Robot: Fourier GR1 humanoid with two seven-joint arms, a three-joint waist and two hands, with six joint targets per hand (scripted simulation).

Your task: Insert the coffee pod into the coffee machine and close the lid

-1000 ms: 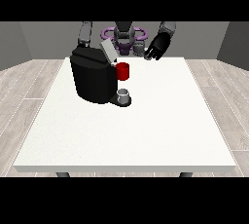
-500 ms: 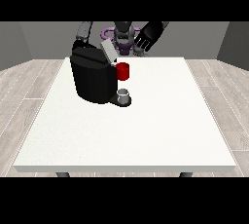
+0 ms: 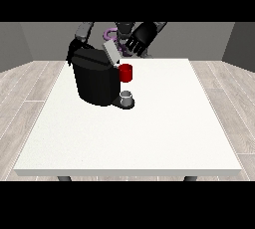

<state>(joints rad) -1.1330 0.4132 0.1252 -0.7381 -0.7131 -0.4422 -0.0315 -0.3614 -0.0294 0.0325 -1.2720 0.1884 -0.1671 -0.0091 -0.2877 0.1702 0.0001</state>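
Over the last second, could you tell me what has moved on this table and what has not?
The hand at the view's right has swung from beside the robot towards the view's left, and is now just to the right of the raised lid of the coffee machine. It holds nothing visible. The machine, the red thing at the machine and the grey thing below it are unchanged.

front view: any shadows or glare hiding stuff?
Front view: even light, no glare on the white table; the black coffee machine hides part of the robot hand at the view's left; the robot hand at the view's right shows dark against the grey wall.
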